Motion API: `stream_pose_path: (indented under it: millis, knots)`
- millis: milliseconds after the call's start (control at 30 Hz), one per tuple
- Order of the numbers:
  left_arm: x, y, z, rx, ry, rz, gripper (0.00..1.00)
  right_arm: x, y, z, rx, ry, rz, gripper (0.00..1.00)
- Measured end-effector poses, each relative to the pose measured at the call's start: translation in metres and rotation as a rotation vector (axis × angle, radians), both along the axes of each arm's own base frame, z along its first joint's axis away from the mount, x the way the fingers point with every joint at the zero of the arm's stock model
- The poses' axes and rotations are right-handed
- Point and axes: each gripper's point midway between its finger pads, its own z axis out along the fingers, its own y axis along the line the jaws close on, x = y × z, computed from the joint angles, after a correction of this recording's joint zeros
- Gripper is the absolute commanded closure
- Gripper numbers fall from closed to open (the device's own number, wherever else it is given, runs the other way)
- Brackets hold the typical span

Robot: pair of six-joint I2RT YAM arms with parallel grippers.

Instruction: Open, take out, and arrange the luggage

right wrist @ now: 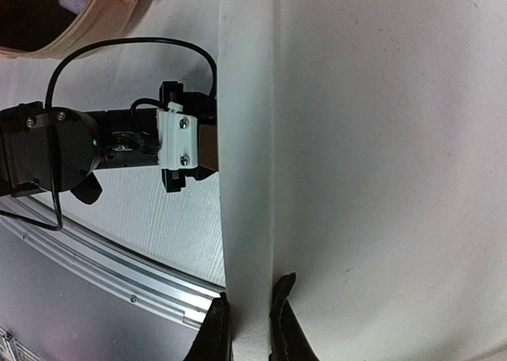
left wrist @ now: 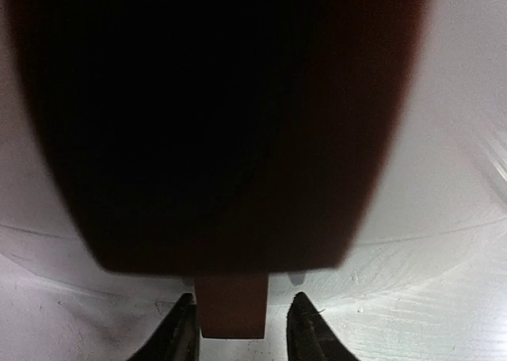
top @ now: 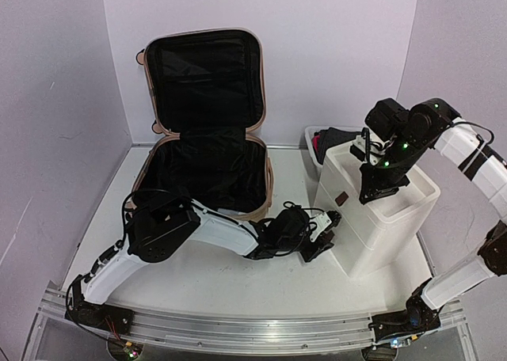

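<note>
The luggage (top: 207, 123), a pale pink suitcase with black lining, lies open at the back left, its lid standing upright; its rim shows in the right wrist view (right wrist: 71, 28). My left gripper (top: 321, 238) (left wrist: 242, 302) reaches low against the front of the white drawer cabinet (top: 380, 226). It is open, its fingers astride a brown pull tab (left wrist: 231, 305), with a gap on the right side. My right gripper (top: 379, 191) (right wrist: 250, 290) hangs over the cabinet top, shut on its white rim (right wrist: 247, 179). A dark blurred shape fills most of the left wrist view.
A white basket (top: 315, 135) with dark clothes stands behind the cabinet. Another brown tab (top: 342, 198) sits higher on the cabinet front. An aluminium rail (top: 238, 329) runs along the near table edge. Walls close in the left and right sides.
</note>
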Motion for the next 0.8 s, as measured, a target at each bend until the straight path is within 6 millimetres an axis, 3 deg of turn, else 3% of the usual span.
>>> stream_pose_path:
  millis: [300, 467, 800]
  knots:
    - [0.005, 0.002, 0.002, 0.001, -0.009, 0.019, 1.00, -0.001, 0.000, 0.000, 0.001, 0.004, -0.002, 1.00]
    - [0.002, 0.011, 0.003, 0.018, -0.014, 0.018, 1.00, 0.000, -0.001, 0.000, -0.010, -0.004, -0.011, 1.00]
    - [-0.018, 0.063, 0.018, 0.115, 0.058, 0.029, 1.00, 0.008, -0.007, -0.002, -0.022, -0.095, -0.093, 1.00]
